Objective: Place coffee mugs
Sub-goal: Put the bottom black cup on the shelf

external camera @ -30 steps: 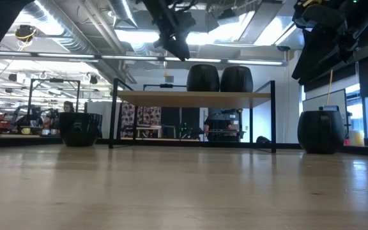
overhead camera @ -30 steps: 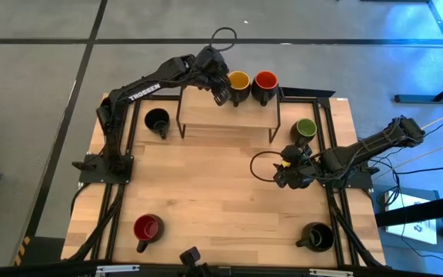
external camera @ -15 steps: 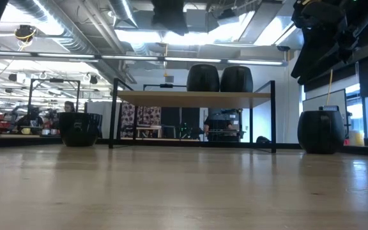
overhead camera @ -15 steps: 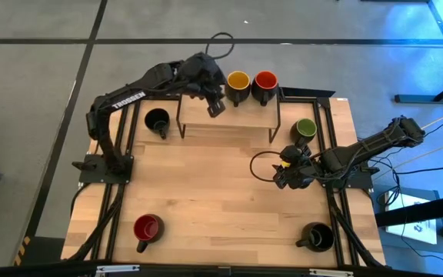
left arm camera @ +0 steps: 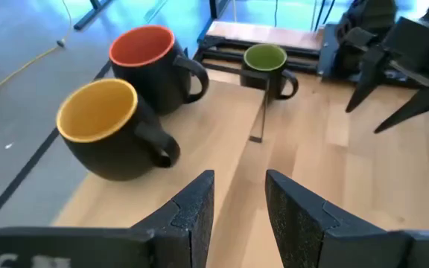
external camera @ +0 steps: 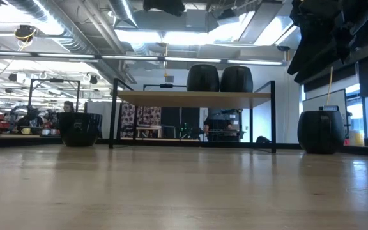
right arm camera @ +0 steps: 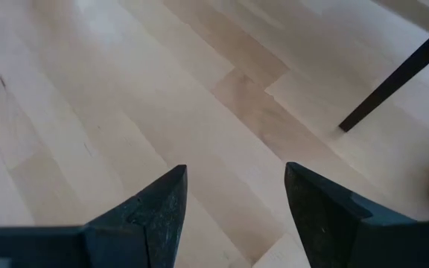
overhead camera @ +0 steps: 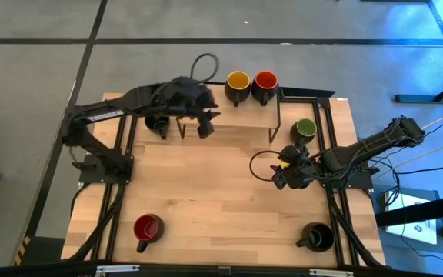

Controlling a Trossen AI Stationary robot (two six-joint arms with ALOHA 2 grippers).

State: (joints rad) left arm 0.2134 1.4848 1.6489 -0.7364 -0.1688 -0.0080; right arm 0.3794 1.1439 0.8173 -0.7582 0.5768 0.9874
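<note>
Two black mugs stand on the shelf [overhead camera: 229, 115], one yellow inside [overhead camera: 238, 80] [left arm camera: 99, 112] and one red inside [overhead camera: 265, 79] [left arm camera: 144, 48]. The green-lined mug [overhead camera: 306, 128] [left arm camera: 265, 58] sits on the table right of the shelf. A black-lined mug [overhead camera: 156, 121], partly under my left arm, sits left of it. Another red-lined mug [overhead camera: 148, 228] and another black-lined mug [overhead camera: 318, 235] stand near the table's near edge. My left gripper [overhead camera: 206, 123] [left arm camera: 238, 186] hovers open and empty over the shelf's near left part. My right gripper [overhead camera: 279, 175] [right arm camera: 235, 175] waits open over bare table.
The shelf has a wooden top on thin black metal legs [external camera: 273, 115], with open room beneath it. In the low view the two shelf mugs [external camera: 219, 78] stand side by side. Bare wood [overhead camera: 221, 200] lies between the shelf and the near mugs. Black arm mounts flank the table.
My left gripper has drawn back from beside the yellow-lined mug on the shelf, moving toward the table's near edge and a little left, the arm folding back with it. The yellow-lined mug has stayed in place next to the red-lined one.
</note>
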